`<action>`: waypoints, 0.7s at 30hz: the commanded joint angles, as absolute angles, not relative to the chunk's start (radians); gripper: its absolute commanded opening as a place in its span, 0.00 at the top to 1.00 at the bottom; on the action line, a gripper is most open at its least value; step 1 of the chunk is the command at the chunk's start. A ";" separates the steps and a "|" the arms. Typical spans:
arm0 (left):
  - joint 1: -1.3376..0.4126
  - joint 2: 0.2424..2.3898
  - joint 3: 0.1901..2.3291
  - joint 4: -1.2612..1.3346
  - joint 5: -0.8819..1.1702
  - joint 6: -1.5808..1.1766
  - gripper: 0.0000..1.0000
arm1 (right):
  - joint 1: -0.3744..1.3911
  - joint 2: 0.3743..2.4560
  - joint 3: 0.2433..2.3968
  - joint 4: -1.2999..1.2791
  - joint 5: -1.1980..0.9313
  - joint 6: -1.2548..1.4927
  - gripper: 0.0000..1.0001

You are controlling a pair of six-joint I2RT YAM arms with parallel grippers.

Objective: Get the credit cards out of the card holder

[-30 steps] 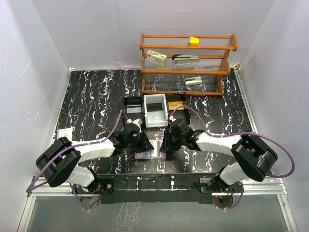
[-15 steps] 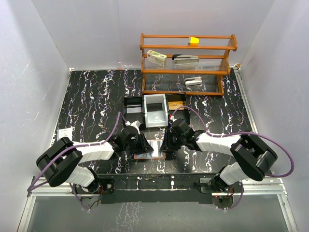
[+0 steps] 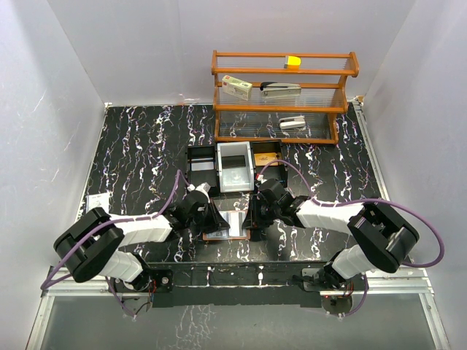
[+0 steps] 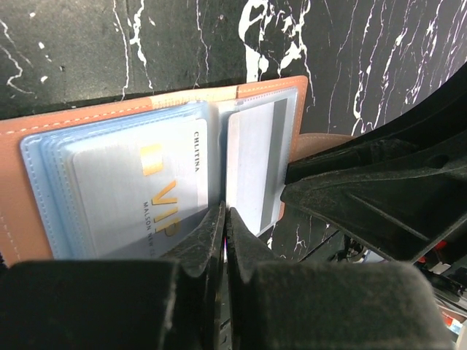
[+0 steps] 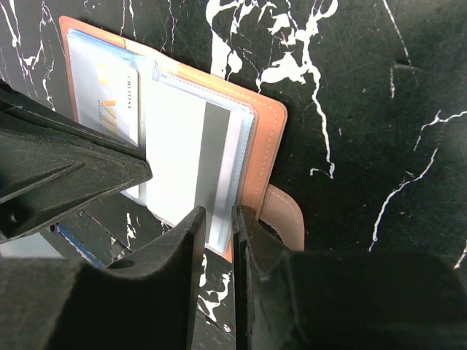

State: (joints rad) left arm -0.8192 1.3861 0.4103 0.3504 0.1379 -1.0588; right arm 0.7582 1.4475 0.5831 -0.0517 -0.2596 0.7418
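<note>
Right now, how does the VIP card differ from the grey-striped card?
The VIP card shows its printed face with gold lettering; the striped card shows a plain pale side with one grey stripe. In the left wrist view the VIP card lies left of the fold, the striped card right of it. Both sit in clear sleeves of the open card holder.

Black white-veined marble tabletop (image 3: 146,146) is enclosed by plain white walls (image 3: 131,51); wooden shelf rack (image 3: 284,95) is set at 1 o'clock.

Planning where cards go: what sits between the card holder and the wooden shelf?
Top view: a row of black and white trays sits between card holder and wooden shelf.
</note>
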 commanded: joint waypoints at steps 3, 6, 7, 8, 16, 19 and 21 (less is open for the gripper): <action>-0.819 1.329 0.424 0.297 0.103 -1.042 1.00 | 0.764 1.460 0.611 -0.125 -0.215 0.694 0.79; -0.819 1.308 0.418 0.287 0.094 -1.042 1.00 | 0.763 1.455 0.651 -0.164 -0.225 0.681 0.78; -0.819 1.301 0.415 0.286 0.090 -1.040 1.00 | 0.763 1.446 0.658 -0.167 -0.225 0.681 0.78; -0.818 1.297 0.414 0.283 0.088 -1.039 1.00 | 0.763 1.435 0.663 -0.167 -0.224 0.682 0.78; -0.818 1.296 0.417 0.273 0.097 -1.025 1.00 | 0.763 1.381 0.715 -0.137 -0.300 0.701 0.77; -0.819 1.298 0.415 0.279 0.096 -1.026 1.00 | 0.763 1.382 0.722 -0.101 -0.320 0.726 0.77; -0.818 1.301 0.417 0.288 0.105 -1.023 1.00 | 0.763 1.395 0.732 -0.104 -0.309 0.733 0.77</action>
State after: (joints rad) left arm -0.8192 1.3258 0.4110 0.2836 0.1104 -1.0397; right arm 0.7601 1.4067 0.6777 -0.1680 -0.2905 0.7132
